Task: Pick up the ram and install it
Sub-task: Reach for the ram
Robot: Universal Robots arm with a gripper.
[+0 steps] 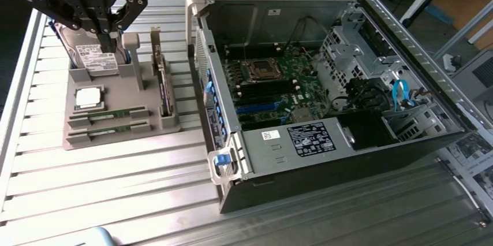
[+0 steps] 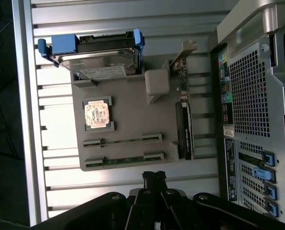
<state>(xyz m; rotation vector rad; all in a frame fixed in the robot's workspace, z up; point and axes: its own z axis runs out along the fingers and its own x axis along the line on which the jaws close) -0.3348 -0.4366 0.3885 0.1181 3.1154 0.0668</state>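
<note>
The gripper (image 1: 106,35) hangs in the air above the gray holder (image 1: 115,93), over the end where the ram sticks are. Its two fingers are pressed together and nothing is between them. In the wrist view the fingertips (image 2: 154,178) are also tight against each other, well above the holder (image 2: 133,110) and touching none of the parts.

The ram is two green sticks, and both stand on their long edges in their own long slots of the holder. The inner ram stick (image 1: 108,114) is just beside the square silver CPU (image 1: 89,97). The outer ram stick (image 1: 108,132) lies parallel to it, near the edge of the holder. The wrist view shows the same order: CPU (image 2: 98,114), inner ram stick (image 2: 122,140), outer ram stick (image 2: 124,159).

The hard drive (image 2: 101,60) sits in a blue carrier (image 2: 61,45). A dark expansion card (image 1: 163,84) stands on its edge on the side of the holder towards the computer case (image 1: 347,165), and it appears in the wrist view too (image 2: 184,136).

The case lies open on the ribbed metal table (image 1: 115,182), at the exterior view's right of the holder. Inside it the motherboard (image 1: 269,84) is seen with its CPU socket (image 1: 258,68)
</note>
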